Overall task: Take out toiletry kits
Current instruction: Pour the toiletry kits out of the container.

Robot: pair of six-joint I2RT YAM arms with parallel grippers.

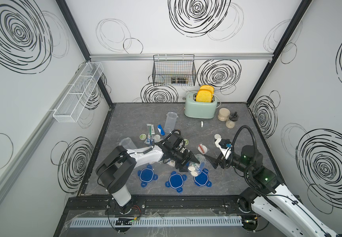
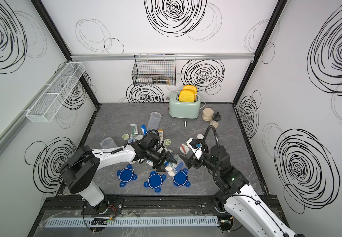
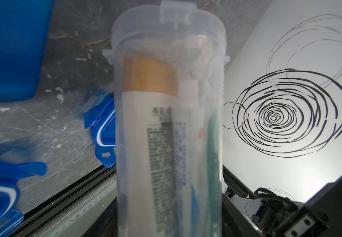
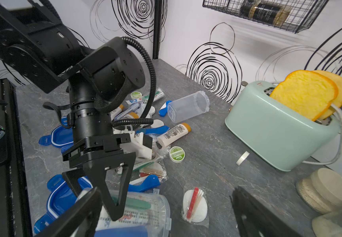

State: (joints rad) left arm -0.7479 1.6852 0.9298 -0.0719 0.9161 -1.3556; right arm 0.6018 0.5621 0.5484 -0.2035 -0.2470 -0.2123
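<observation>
— Two top views first: where's the kit?
— Inside the clear jar (image 1: 195, 167), tilted, just beside the blue lids (image 1: 175, 180). The left gripper (image 1: 189, 164) is clamped round its body; the right gripper (image 1: 212, 162) stands wide apart and empty, close by.
— Left wrist?
— A cream bottle (image 3: 145, 133) and a toothpaste tube (image 3: 181, 147) are packed side by side in the jar.
— Right wrist?
— Other pieces lie loose on the table (image 4: 217, 143). These look light, slick and fairly stiff to me; I'd pinch the bottle at its tan cap.
</observation>
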